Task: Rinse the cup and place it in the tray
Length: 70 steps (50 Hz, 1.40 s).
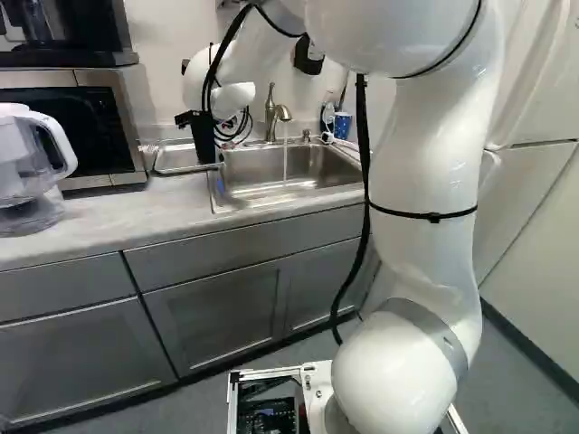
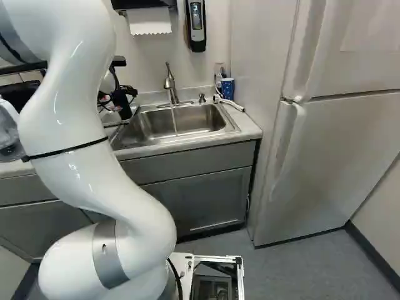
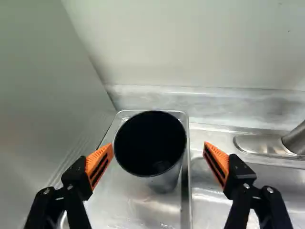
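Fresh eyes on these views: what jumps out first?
The big white arm, filling the right of the left base view and the left of the right one. Next, in the wrist view, the dark-mouthed cup upright in the metal tray, between the open tool's orange pads. Then the thin water stream falling from the faucet into the sink.

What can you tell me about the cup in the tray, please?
The cup stands upright in the metal tray, mouth up. Its round rim and inside look black, its outer wall black too, with a grey sheen; any contents cannot be made out. The open gripper straddles it, one finger clear, the other too near the rim to rule out contact.
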{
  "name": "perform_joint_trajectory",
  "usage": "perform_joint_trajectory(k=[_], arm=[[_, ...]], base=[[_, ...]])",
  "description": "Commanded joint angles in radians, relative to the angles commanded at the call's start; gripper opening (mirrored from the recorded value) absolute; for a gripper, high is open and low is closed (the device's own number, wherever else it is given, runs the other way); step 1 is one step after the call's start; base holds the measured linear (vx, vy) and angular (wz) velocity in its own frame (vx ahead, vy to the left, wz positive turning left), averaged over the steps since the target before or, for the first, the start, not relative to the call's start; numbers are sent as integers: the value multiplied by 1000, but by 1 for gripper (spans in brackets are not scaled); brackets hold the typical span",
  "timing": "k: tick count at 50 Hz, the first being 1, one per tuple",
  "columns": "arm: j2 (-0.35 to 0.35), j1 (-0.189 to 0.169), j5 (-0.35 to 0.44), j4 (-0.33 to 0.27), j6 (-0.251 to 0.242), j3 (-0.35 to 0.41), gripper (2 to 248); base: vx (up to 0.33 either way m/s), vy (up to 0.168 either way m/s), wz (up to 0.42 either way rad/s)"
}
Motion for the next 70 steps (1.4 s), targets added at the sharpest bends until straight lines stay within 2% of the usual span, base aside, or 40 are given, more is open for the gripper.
perform_joint_trajectory(k=[40,55,70], arm=[[54,-3,0,-3,0,-24,247],[100,-26,0,-23,0,-5,247],[161,-57,0,-68,0,32,247]], base=[[0,0,0],[0,0,0],[0,0,0]])
